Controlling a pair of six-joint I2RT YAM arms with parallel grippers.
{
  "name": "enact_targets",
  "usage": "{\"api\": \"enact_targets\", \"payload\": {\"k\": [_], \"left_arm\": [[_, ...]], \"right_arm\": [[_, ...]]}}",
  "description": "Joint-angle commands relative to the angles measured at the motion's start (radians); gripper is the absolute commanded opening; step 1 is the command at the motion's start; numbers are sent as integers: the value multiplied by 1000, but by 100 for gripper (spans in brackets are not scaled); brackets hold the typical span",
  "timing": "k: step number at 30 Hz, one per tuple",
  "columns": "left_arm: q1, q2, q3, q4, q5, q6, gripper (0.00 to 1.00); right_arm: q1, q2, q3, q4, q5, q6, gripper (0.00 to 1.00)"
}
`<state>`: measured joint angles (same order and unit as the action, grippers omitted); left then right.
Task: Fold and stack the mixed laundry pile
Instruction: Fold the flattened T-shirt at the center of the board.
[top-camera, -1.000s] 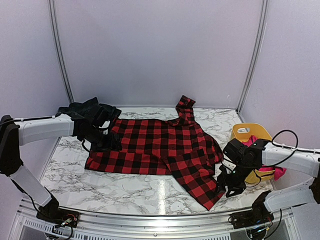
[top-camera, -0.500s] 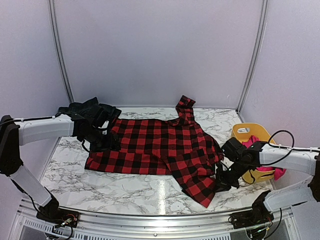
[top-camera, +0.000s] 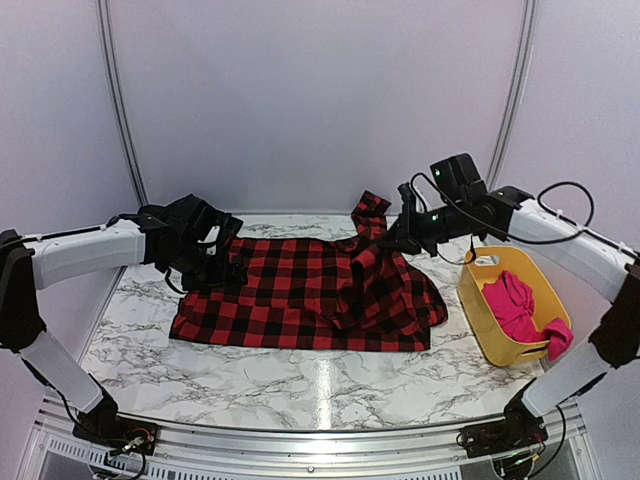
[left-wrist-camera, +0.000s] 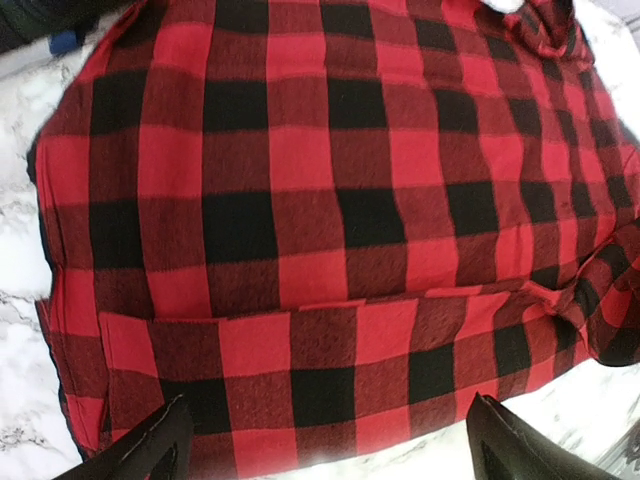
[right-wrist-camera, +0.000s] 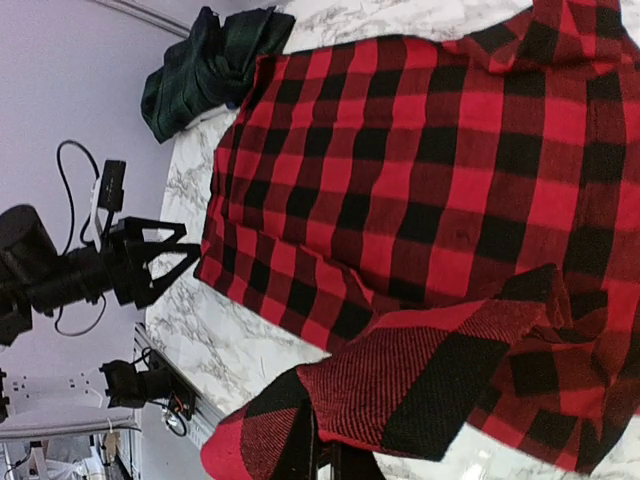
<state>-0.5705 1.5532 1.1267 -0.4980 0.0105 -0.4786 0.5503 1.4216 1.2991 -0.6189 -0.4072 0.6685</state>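
Right gripper (top-camera: 398, 238) pinches a corner of the red-and-black checked fabric garment (top-camera: 290, 290), raised at 1 o'clock for folding; left gripper (left-wrist-camera: 325, 450) gapes empty.

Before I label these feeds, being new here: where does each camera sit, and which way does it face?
Top: fixed above and behind the arms, looking down on the table, shirt and tub; left gripper and right gripper show.
Left wrist: looks straight down on the shirt; its open fingertips frame the bottom corners.
Right wrist: looks across the shirt toward the left gripper; its shut jaws pinch a raised shirt fold.
Shared: all see the shirt; top and right wrist both see the left gripper.
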Motion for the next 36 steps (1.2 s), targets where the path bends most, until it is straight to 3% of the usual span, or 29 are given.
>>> {"api": "enact_targets", "payload": {"k": [1, 9, 14, 20, 26, 27, 31, 36], "left_arm": [[-5, -29, 73, 5, -39, 54, 99], [-3, 23, 150, 6, -116, 54, 99], [-3, 69, 187, 16, -133, 47, 99], [-5, 123, 209, 70, -33, 45, 99], [-51, 204, 181, 288, 104, -5, 96], [-61, 229, 192, 324, 111, -8, 94], [-103, 352, 315, 349, 118, 7, 88], [-168, 489, 506, 349, 65, 64, 82]], "right_arm": [[-102, 162, 185, 123, -7, -90, 0], [-163, 515, 504, 217, -34, -130, 0], [-162, 653, 600, 271, -70, -81, 0], [-135, 706, 522, 307, -95, -30, 0], [-124, 750, 401, 438, -142, 56, 0], [-125, 766, 415, 436, -146, 55, 5], [-149, 797, 489, 397, -119, 30, 42], [-196, 763, 572, 296, -39, -53, 56]]}}
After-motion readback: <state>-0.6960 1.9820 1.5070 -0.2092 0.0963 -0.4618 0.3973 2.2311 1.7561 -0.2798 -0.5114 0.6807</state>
